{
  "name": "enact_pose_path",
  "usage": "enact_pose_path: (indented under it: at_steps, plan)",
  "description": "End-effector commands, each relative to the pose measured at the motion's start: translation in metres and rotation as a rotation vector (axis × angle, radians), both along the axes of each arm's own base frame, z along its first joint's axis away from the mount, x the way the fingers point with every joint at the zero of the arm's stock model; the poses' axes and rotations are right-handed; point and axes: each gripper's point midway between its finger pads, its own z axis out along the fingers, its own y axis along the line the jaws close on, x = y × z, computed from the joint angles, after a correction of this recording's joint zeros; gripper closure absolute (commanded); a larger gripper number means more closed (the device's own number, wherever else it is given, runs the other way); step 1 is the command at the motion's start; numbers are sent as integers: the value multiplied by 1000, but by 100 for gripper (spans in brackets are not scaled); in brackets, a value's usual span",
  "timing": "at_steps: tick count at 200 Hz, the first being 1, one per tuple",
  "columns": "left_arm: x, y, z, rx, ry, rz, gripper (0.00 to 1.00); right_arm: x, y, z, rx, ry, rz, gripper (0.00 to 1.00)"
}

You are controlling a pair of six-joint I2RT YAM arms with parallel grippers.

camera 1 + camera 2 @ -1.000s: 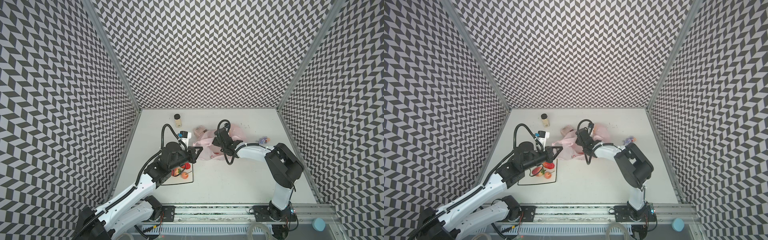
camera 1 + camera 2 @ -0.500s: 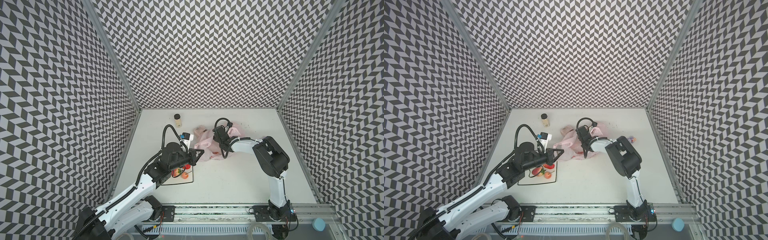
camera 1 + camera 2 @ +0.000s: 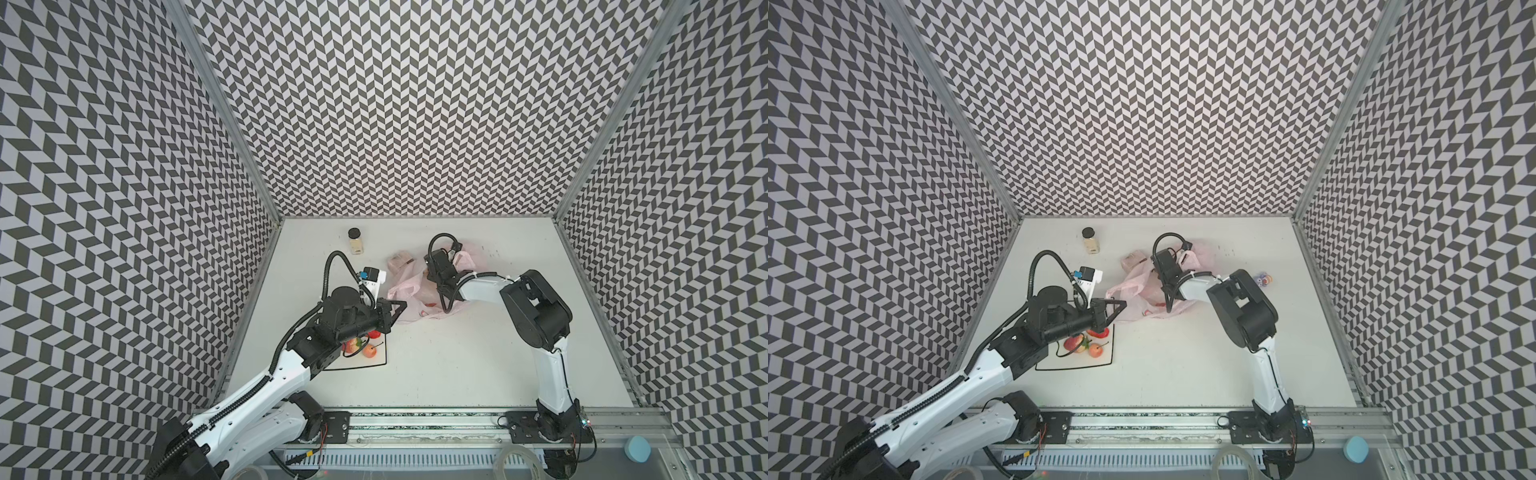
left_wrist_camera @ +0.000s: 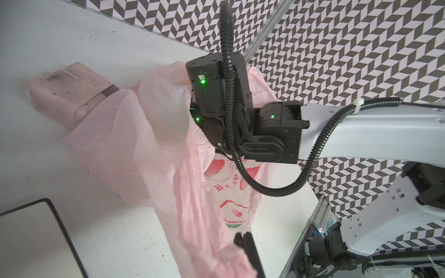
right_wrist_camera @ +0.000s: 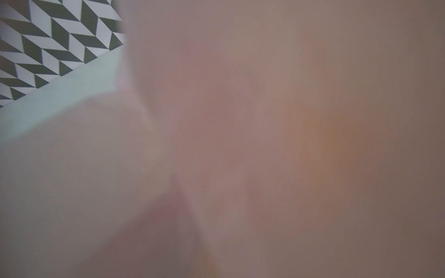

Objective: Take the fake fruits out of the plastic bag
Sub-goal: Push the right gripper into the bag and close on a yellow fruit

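The pale pink plastic bag lies crinkled at mid-table. My left gripper is shut on the bag's near edge and holds it up. The right arm's wrist reaches into the bag's mouth, and its fingers are hidden inside. Pink film fills the right wrist view, with a blurred orange patch behind it. Three fake fruits lie on the plate: a red one, a red-yellow one and an orange one.
The white black-rimmed plate sits under my left arm. A beige box lies at the bag's far left corner. A small jar stands further back. A purple toy lies right of the right arm.
The right arm's elbow has swung left toward the bag while its wrist stayed at the bag's mouth. My left gripper keeps its hold on the bag's edge, nearly still.
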Motion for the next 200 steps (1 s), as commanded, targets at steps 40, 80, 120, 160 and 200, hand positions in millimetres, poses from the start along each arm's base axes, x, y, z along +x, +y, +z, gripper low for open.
enact_pose_path:
  at_steps: [40,80,120,160,200]
  plan:
    - [10,13,-1,-35,4,117,100,-26,12,51,105,-50,180,71]
    - [16,14,-1,-41,6,145,100,-61,24,74,133,-57,396,73]
    - [19,13,0,-42,-4,155,100,-97,22,107,133,-115,553,73]
    - [20,11,-2,-39,-4,145,100,-127,20,130,200,-159,636,73]
    - [25,12,3,-40,-23,167,100,-166,43,151,287,-201,880,73]
